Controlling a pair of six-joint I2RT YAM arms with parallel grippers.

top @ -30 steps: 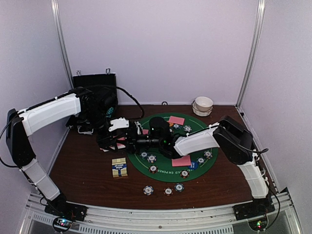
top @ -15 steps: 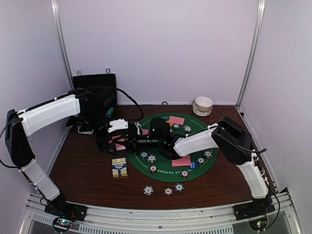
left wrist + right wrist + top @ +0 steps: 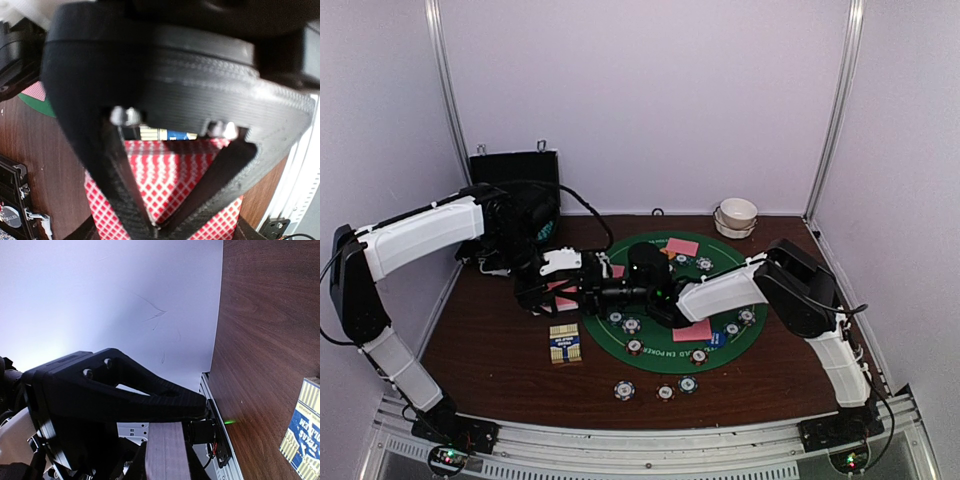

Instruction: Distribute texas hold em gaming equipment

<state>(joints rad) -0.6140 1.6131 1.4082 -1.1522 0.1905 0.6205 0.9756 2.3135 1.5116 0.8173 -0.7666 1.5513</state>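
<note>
Three poker chips (image 3: 665,393) sit by the near edge, the card box (image 3: 305,440) behind them reads TEXAS, and the mat (image 3: 660,362) says POKER. My left gripper (image 3: 156,229) is pinching the pink-backed cards (image 3: 175,170) left of centre, but I can't tell on the right gripper (image 3: 603,292). Barely anything's shifted since a second ago.

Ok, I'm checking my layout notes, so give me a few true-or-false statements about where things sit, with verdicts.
1. The white bowl sits on the green mat. False: it stands on the table at the back right, off the mat.
2. Three chips lie on the table in front of the mat. True.
3. The card box lies just off the mat's left edge. True.
4. No cards lie on the mat. False: pink-backed cards lie there.
</note>
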